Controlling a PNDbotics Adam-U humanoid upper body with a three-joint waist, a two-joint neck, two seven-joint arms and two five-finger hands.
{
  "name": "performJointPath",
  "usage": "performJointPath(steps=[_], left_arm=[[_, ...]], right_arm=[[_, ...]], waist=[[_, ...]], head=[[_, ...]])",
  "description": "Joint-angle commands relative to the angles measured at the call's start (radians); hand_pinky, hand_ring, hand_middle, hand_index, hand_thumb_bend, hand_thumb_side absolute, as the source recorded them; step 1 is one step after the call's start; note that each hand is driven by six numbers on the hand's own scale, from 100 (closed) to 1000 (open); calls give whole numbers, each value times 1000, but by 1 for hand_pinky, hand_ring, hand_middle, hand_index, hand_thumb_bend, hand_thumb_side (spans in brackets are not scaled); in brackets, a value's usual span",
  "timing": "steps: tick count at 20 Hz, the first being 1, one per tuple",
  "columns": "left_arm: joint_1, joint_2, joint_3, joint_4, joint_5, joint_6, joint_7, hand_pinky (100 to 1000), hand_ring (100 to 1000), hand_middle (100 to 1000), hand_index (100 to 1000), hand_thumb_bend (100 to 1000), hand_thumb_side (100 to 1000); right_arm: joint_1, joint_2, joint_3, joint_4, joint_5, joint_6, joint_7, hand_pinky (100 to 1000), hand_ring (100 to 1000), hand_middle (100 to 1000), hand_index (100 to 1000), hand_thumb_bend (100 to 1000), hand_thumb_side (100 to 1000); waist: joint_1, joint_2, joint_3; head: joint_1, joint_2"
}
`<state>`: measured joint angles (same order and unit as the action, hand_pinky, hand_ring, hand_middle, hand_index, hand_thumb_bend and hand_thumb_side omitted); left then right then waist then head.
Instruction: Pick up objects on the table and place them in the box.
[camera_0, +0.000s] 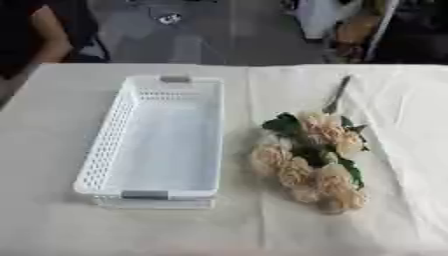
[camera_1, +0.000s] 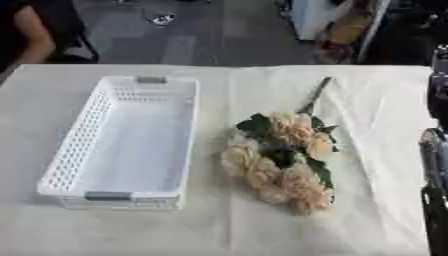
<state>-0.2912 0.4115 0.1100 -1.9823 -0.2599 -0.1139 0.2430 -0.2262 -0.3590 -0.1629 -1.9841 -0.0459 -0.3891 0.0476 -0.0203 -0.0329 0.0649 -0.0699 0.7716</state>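
The bouquet (camera_0: 311, 160) lies right of the empty box (camera_0: 157, 145). The right arm shows at the edge; its hand I can't tell. Best grasp the stem, I'd say.

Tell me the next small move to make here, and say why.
Probably bring the right arm, visible at the right edge, in over the bouquet of cream flowers and reach for its stem. The bouquet lies on the cloth to the right of the white basket, which holds nothing, and no hand is on it yet.
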Motion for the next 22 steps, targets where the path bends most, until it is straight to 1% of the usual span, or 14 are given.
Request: performJointPath(steps=[1, 12, 13, 14, 15, 16, 17, 19, 20, 22], left_arm=[[-7, 26, -1, -18, -1, -1, -5, 573, 713, 754, 804, 100, 796], [-5, 26, -2, -18, 0, -1, -7, 572, 713, 754, 801, 100, 795], [-5, 26, -2, -18, 0, -1, -7, 572, 713, 754, 801, 100, 795], [-4, 25, -2, -18, -1, 0, -7, 571, 714, 755, 801, 100, 795], [-3, 25, -1, -18, -1, 1, -7, 571, 715, 758, 801, 100, 795], [0, 24, 1, -18, -2, 3, -5, 571, 715, 758, 801, 100, 796], [1, 25, 2, -18, -2, 4, -4, 571, 715, 757, 800, 100, 796], [3, 29, 2, -18, -4, 6, -4, 572, 714, 754, 800, 100, 795], [3, 32, 0, -18, -5, 7, -6, 572, 714, 753, 800, 100, 794], [3, 37, -2, -18, -7, 8, -11, 572, 714, 751, 800, 100, 793]], right_arm=[[-12, -8, -3, -16, -2, -3, 2, 648, 780, 731, 862, 100, 588], [-13, -6, -6, -16, 2, -2, 1, 649, 780, 732, 862, 100, 588], [-13, -6, -7, -16, 3, -1, 1, 650, 780, 732, 863, 100, 585], [-14, -7, -8, -16, 5, 0, 1, 652, 782, 734, 864, 100, 560], [-15, -10, -11, -16, 10, 1, 3, 657, 785, 737, 868, 100, 595], [-15, -23, -17, -16, 21, 3, 5, 661, 787, 739, 872, 100, 480], [-12, -45, -26, -16, 46, 2, 10, 666, 791, 742, 879, 100, 424], [-4, -111, -30, -16, 77, 2, 23, 678, 799, 752, 892, 100, 308], [3, -176, -29, -16, 94, 2, 35, 684, 804, 758, 896, 100, 245], [12, -275, -28, -11, 117, 7, 56, 704, 823, 777, 921, 100, 157]], waist=[[2, -8, 0], [3, -8, -1], [3, -8, 0], [4, -9, 4], [5, -9, 9], [6, -9, 16], [5, -10, 19], [3, -12, 24], [0, -14, 25], [-4, -16, 27]], head=[[-7, -2], [-8, -2], [-8, -2], [-4, -2], [2, -2], [13, -2], [21, -2], [29, -2], [35, -2], [45, -2]])
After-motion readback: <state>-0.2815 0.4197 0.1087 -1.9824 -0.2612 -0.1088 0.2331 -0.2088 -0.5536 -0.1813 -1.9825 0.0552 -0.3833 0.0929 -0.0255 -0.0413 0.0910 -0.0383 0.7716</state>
